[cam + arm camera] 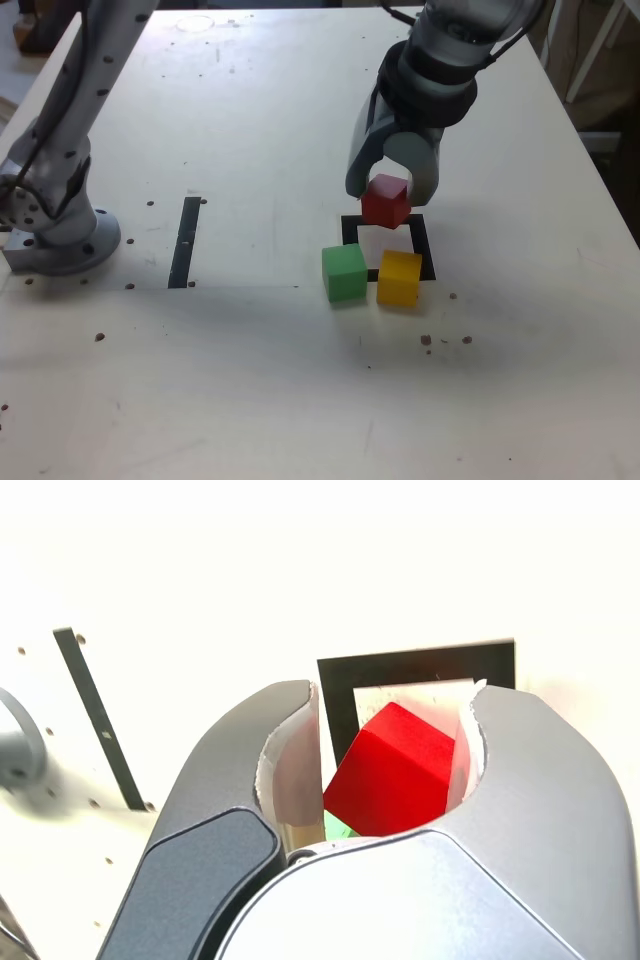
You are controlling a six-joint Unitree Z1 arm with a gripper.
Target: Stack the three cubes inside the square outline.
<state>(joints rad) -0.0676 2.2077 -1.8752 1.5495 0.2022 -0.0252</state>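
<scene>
Here, the red cube is clamped between the two jaws of the tool, which is closed on it. The cube is held tilted, one corner pointing down, and is carried clear of the bench, above the white interior of the square outline. In the wrist view the red cube is seen filling the gap between the jaws, with the black frame lying beyond it.

The green cube and the yellow cube are set on the bench just beside each other, at the near edge of the outline; the yellow cube covers part of that edge. A sliver of green is visible below the held cube in the wrist view. A straight black strip is laid well apart, towards the exterior view's left.
</scene>
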